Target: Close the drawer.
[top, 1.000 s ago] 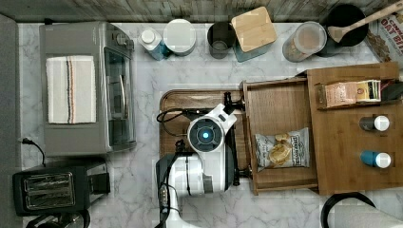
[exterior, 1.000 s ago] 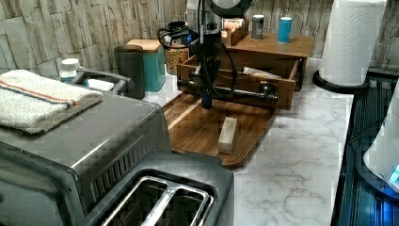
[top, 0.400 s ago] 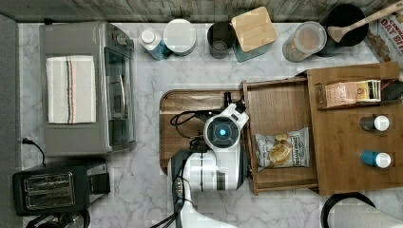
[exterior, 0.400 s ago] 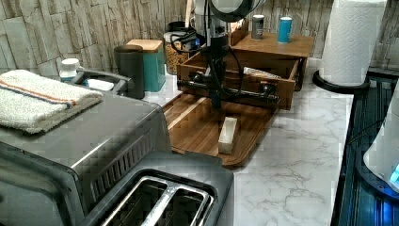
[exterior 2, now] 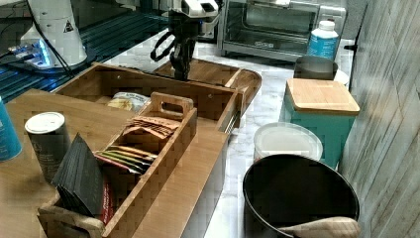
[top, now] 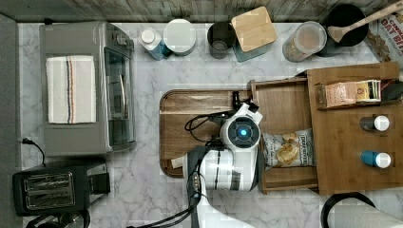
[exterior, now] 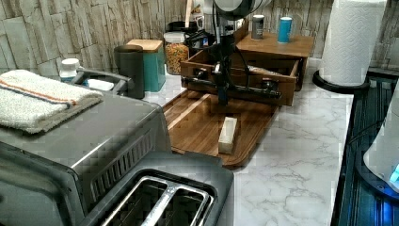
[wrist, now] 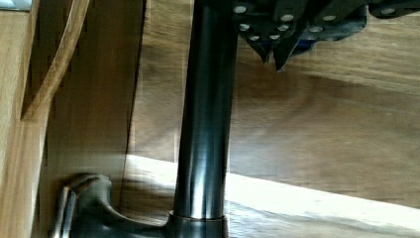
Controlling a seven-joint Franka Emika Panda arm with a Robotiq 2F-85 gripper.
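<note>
White marble-pattern desk (top: 199, 66) carries, on the top view's left, a grey toaster oven (top: 85, 88) and a black two-slot toaster (top: 50, 190). Along the back wall stand a white-capped bottle (top: 151, 42), a white-lidded jar (top: 179, 35), a dark cup (top: 220, 40), a teal canister with wooden lid (top: 253, 32), a clear cereal jar (top: 304, 42) and a black pot (top: 344, 21). A rounded wooden board with dark rim (top: 183, 128) lies mid-desk, touching a wooden organiser cabinet (top: 349, 175) on the top view's right; a paper-towel roll on a black base (exterior: 350, 44) stands near the cabinet.
</note>
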